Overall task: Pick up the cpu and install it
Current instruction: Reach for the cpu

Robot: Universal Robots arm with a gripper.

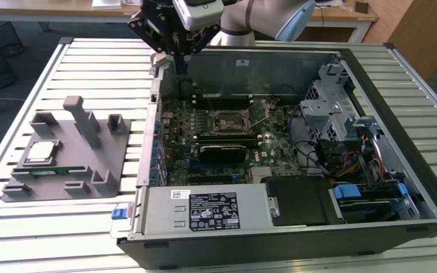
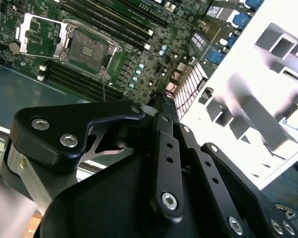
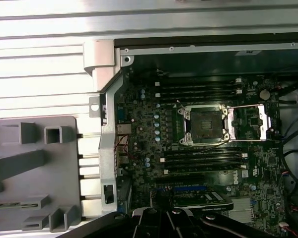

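Above far corner of open computer case (image 1: 279,68), toward exterior view's left: gripper (image 1: 178,63), pointing down. Fingers (image 2: 161,114) pressed together, grasping nothing, touching nothing. Cpu (image 1: 40,152) lies flat in grey holder (image 1: 104,153) near table (image 1: 21,222) edge at exterior view's left, well apart from gripper. Green memory stick (image 1: 52,170) just beside cpu. Socket (image 1: 230,119) on motherboard, frame swung open.
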